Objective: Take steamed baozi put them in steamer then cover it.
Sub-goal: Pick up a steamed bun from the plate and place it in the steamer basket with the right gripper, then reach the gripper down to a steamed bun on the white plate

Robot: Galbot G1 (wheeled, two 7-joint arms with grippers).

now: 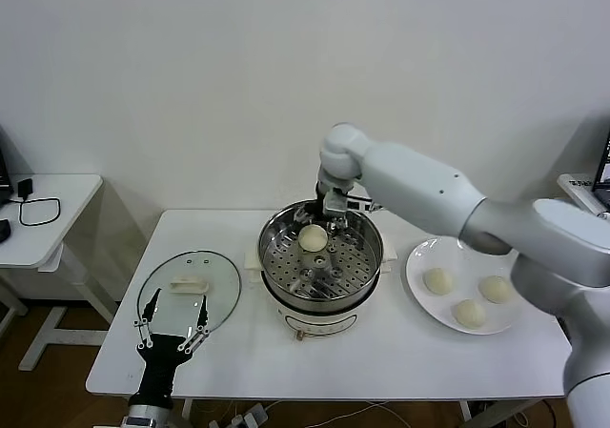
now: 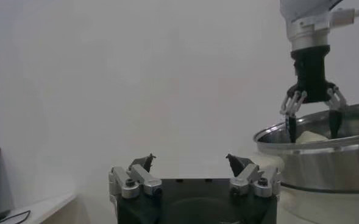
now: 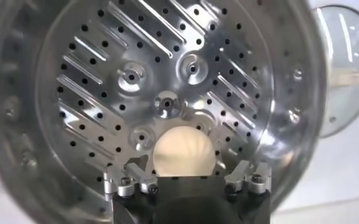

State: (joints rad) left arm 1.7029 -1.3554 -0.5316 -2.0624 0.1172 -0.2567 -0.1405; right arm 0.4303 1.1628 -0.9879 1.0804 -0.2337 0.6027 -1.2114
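The right gripper (image 1: pixel 322 220) hangs inside the round shiny stainless-steel steamer (image 1: pixel 276 233), fingers spread wide, holding nothing; a small pale cream-white dough bun (image 1: pixel 313 238) lies on the perforated tray directly beneath it. Three more buns (image 1: pixel 468 313) sit on a flat white plate (image 1: pixel 419 256) off to its right. The left gripper (image 1: pixel 172 330) is parked, also wide, just short of the round clear glass lid (image 1: pixel 217 274) lying flat on the white table (image 1: pixel 400 352)

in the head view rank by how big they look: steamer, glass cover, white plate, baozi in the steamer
1. steamer, plate: look about alike, not ranked
2. cover: slightly smaller, while the plate lies nearer the view's edge
3. baozi: clearly smallest
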